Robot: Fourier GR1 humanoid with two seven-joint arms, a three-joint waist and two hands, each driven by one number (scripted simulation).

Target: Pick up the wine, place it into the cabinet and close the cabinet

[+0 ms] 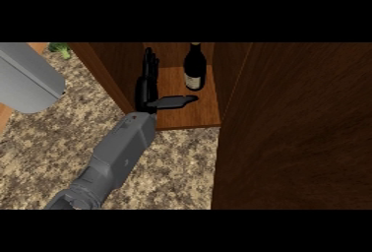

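A dark wine bottle [194, 69] with a pale label stands upright on the wooden shelf [190, 117] inside the open cabinet. My left hand [147, 91] is inside the cabinet just left of the bottle. Its fingers point straight away from me and its thumb [176, 102] sticks out to the right, ending just in front of the bottle's base. The hand is open and holds nothing. My right hand does not show.
The cabinet's open dark wood door [298, 138] fills the right side of the view. A large grey rounded object [29, 78] sits at the upper left, with something green [59, 49] behind it. The speckled counter [44, 157] lies under my forearm.
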